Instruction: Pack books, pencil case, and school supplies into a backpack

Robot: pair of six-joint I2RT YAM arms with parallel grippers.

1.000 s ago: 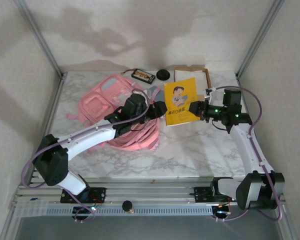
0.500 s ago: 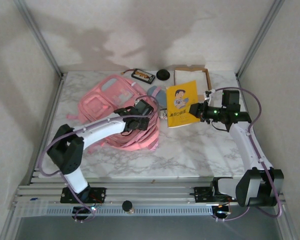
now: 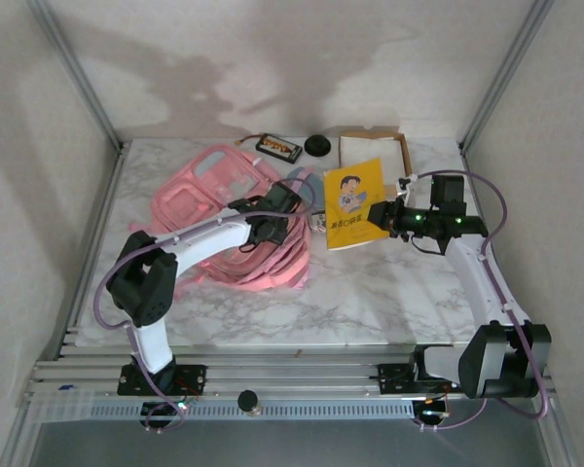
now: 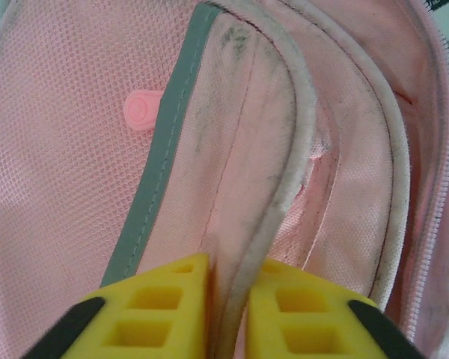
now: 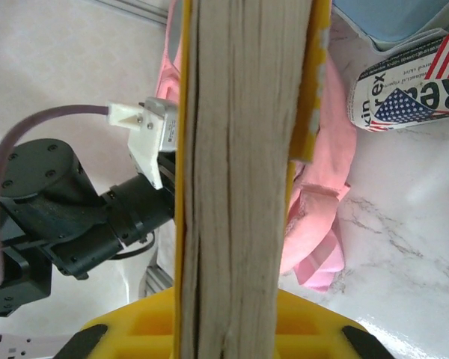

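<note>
Left arm's pulled in a bit since a second ago: the left gripper slid from the backpack's 3 o'clock edge towards 8 o'clock, and its jaws went from spread to clamped. Up close, the left gripper has its yellow pads pressed together on a grubby piped fold of pink fabric, so it's pinching the backpack itself. From above, the backpack lies flat at about 10 o'clock from the table's middle, with a grey-blue panel poking out on its 3 o'clock side. The right side has barely budged. The right gripper has the yellow book nipped by its 4 o'clock corner, and the book sits tilted at about 1 o'clock from table centre, just beside the backpack's opening. In the right wrist view the jaws of the right gripper are squeezed onto the yellow book edge-on, pages facing the camera, with the backpack right behind it and a little white printed thing with a flag pattern at 2 o'clock. Along the far edge there's a cardboard tray at 1 o'clock, a black round thing at 12, and a dark rectangular item just next to that.
</note>
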